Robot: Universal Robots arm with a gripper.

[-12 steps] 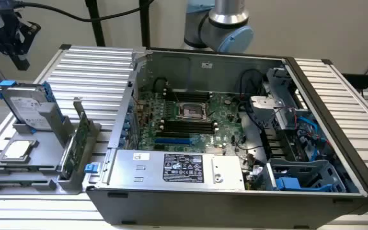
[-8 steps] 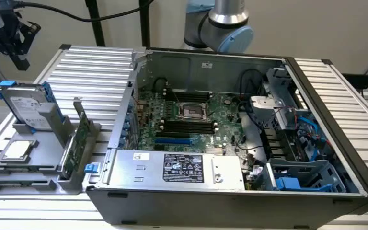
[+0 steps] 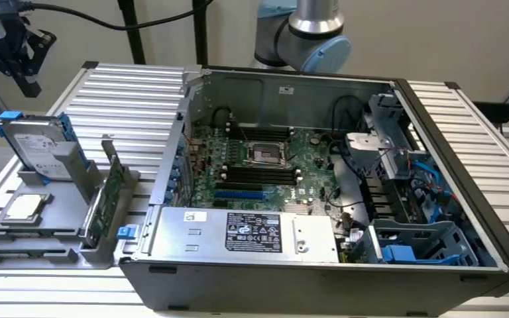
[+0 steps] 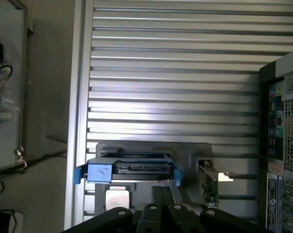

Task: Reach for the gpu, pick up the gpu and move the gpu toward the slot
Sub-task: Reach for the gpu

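The gpu is a thin green card standing on edge in a grey holder at the exterior view's left, beside the open computer case. In the wrist view the gpu shows edge-on, with its silver bracket catching the light. My gripper hangs high above the grey holder, clear of the card. Its two fingers lie side by side, shut on nothing. The blue slot sits on the motherboard inside the case.
The same holder carries a silver hard drive with blue rails and a square processor chip. The case has tall walls, a power supply at the front and cables on the exterior view's right. The table is ribbed aluminium.
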